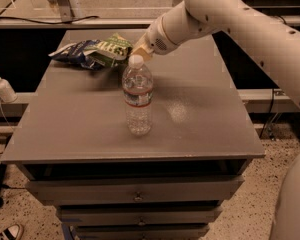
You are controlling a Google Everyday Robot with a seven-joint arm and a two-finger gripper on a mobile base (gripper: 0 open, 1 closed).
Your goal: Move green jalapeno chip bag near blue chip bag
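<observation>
- Gripper (140,52): at the back of the table (200,119), just behind and above the cap of the water bottle (138,96), tan tips pointing left and down.
- Pincer state: opening, letting go of the right edge of the green jalapeno chip bag (109,49); tips partly hidden behind the bottle cap.
- Green jalapeno chip bag: back-left part of the tabletop, left end resting over the blue chip bag (72,54), right end raised toward the gripper; tilted rather than flat.
- Blue chip bag: wrinkled, lying on the tabletop near the back-left corner, touching and partly under the green bag, sticking out to its left.
- Water bottle: upright, capped, clear with a label band, around the middle of the tabletop, well in front of both bags, touching neither.
- Arm (230,14): white, coming in from the upper right, crossing over the back-right of the table; wide segment filling the right edge of the view.
- Table: grey flat top, drawers (137,189) below at the front, each with a small knob.
- Spray bottle (2,86): white, off the table to the left, on a lower ledge.
- Shoe (7,232): tip only, bottom-left corner, on the speckled floor (240,219).
</observation>
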